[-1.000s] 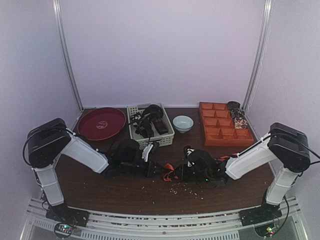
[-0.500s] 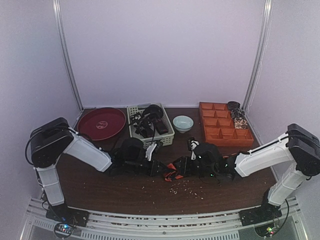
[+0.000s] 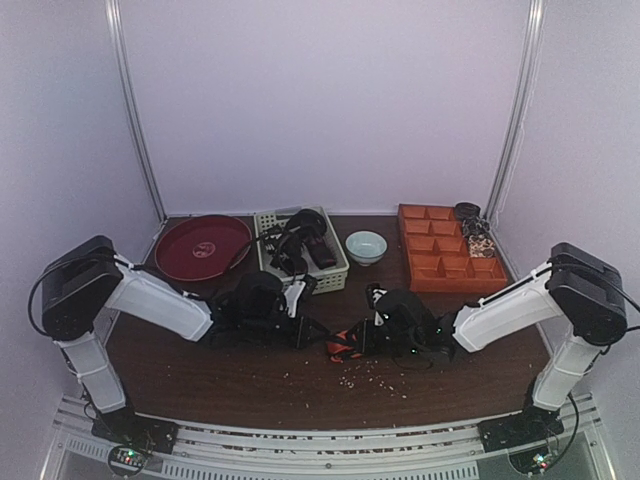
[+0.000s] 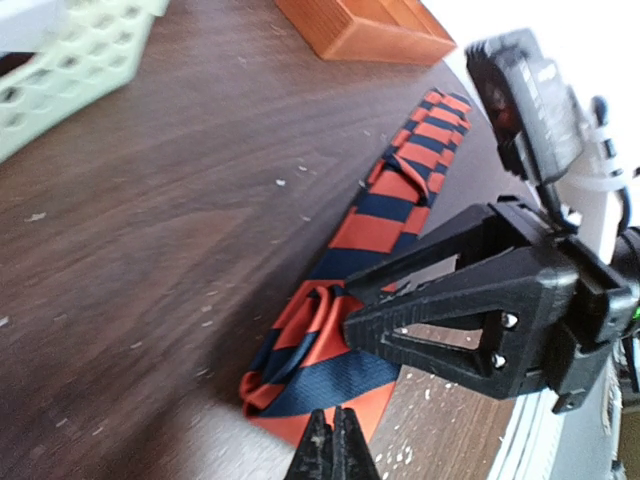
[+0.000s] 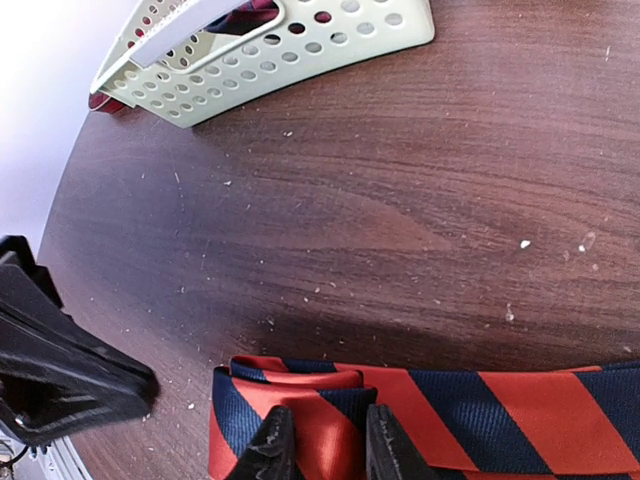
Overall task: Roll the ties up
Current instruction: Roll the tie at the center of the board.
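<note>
An orange-red and dark-striped tie (image 3: 345,346) lies at the table's middle, stretching right under my right arm. Its left end is rolled into a small coil (image 4: 320,330) (image 5: 300,385). My right gripper (image 3: 362,340) (image 5: 325,445) straddles that coil, and red fabric fills the narrow gap between its fingers (image 4: 450,310). My left gripper (image 3: 305,330) (image 4: 335,445) is shut and empty, its tips at the coil's near edge. Dark objects are piled in the pale basket.
The pale slotted basket (image 3: 305,285) (image 5: 300,45) stands behind the grippers. Left of it is a red plate (image 3: 203,247), right of it a pale bowl (image 3: 366,246). An orange compartment tray (image 3: 450,262) (image 4: 370,25) holds dark rolls (image 3: 478,242) at back right. Crumbs dot the wood.
My right gripper swung right and stood wider half a second ago, then came back left and narrowed onto the coil. The left gripper stayed shut and shifted slightly left.
</note>
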